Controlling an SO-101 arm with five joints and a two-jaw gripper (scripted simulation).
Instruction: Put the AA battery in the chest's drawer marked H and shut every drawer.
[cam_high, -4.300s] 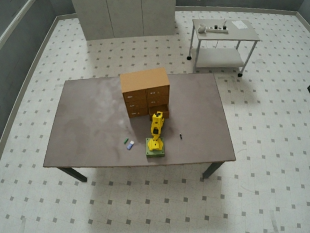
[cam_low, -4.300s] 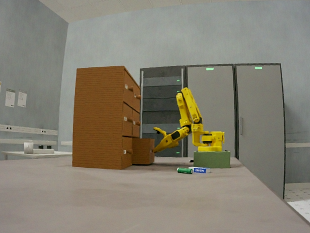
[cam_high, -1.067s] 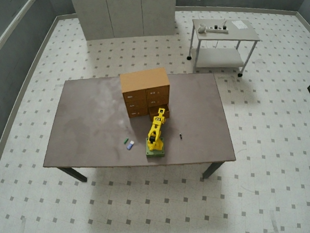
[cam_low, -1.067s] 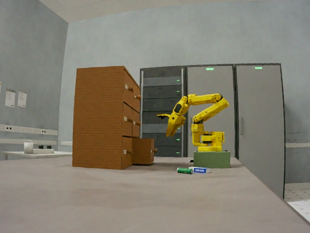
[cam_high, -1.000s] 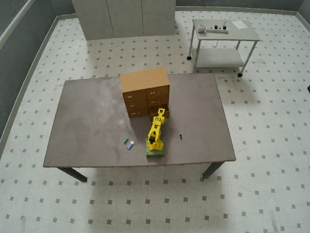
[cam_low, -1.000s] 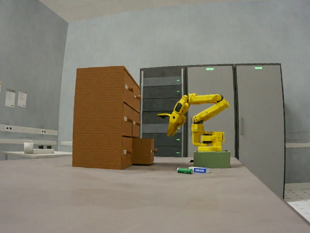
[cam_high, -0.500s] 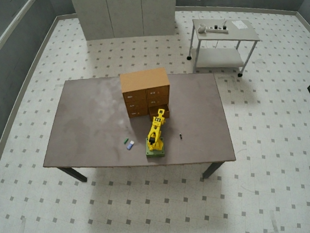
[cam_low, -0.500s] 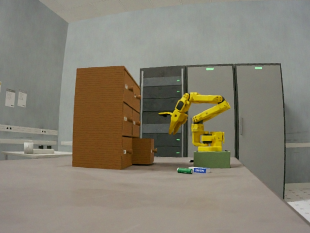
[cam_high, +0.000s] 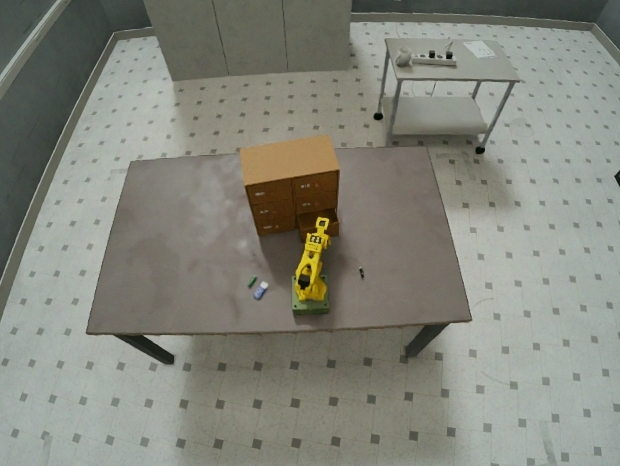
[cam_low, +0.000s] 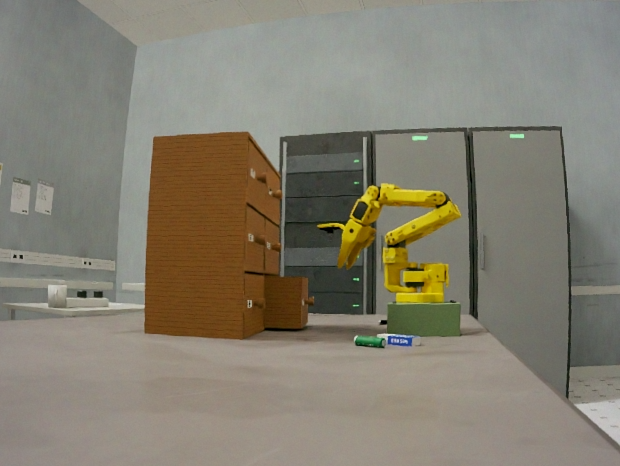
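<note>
The brown chest (cam_high: 288,160) (cam_low: 200,235) stands upright at the back middle of the table (cam_high: 175,240) (cam_low: 200,400). Its bottom right drawer (cam_high: 331,226) (cam_low: 285,302) is pulled partly out; the others are shut. I cannot read the drawer labels. My gripper (cam_high: 321,221) (cam_low: 331,245) hangs above and just in front of the open drawer, jaws apart and empty. The green AA battery (cam_high: 252,281) (cam_low: 369,341) lies on the table left of the arm's green base (cam_high: 310,304) (cam_low: 423,319), far from the gripper.
A white and blue eraser (cam_high: 260,290) (cam_low: 400,340) lies right beside the battery. A small black item (cam_high: 360,272) lies on the table right of the arm. A trolley (cam_high: 493,75) and grey cabinets (cam_high: 250,35) stand beyond the table.
</note>
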